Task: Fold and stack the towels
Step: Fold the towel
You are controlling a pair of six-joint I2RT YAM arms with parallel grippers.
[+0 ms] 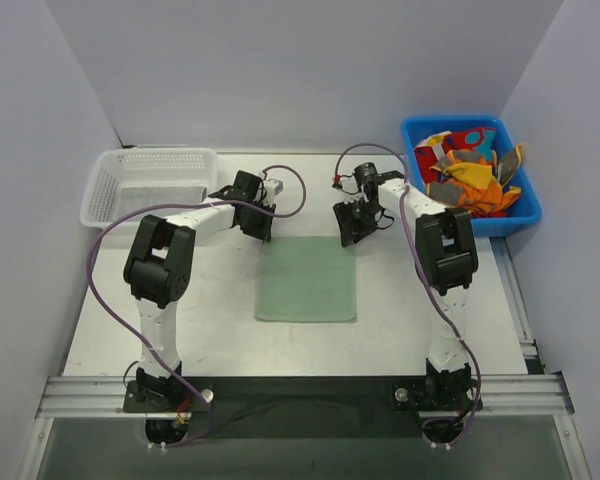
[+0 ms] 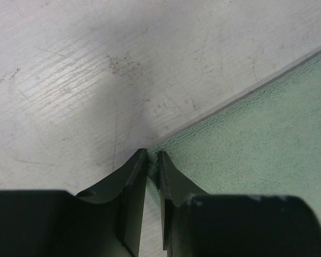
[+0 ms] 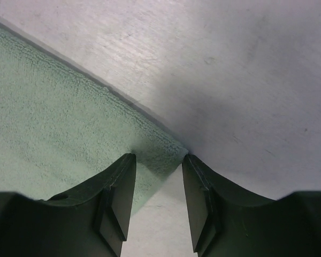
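Note:
A pale green towel lies flat in the middle of the table. My left gripper is down at its far left corner. In the left wrist view the jaws stand almost together, with the corner of the towel lying at their tips, not yet pinched. My right gripper is at the far right corner. In the right wrist view it is open, its fingers standing on either side of the towel's corner. More towels, orange and red, lie crumpled in the blue bin.
The blue bin stands at the back right, close to the right arm. A white mesh basket stands at the back left. Grey walls close in the table on three sides.

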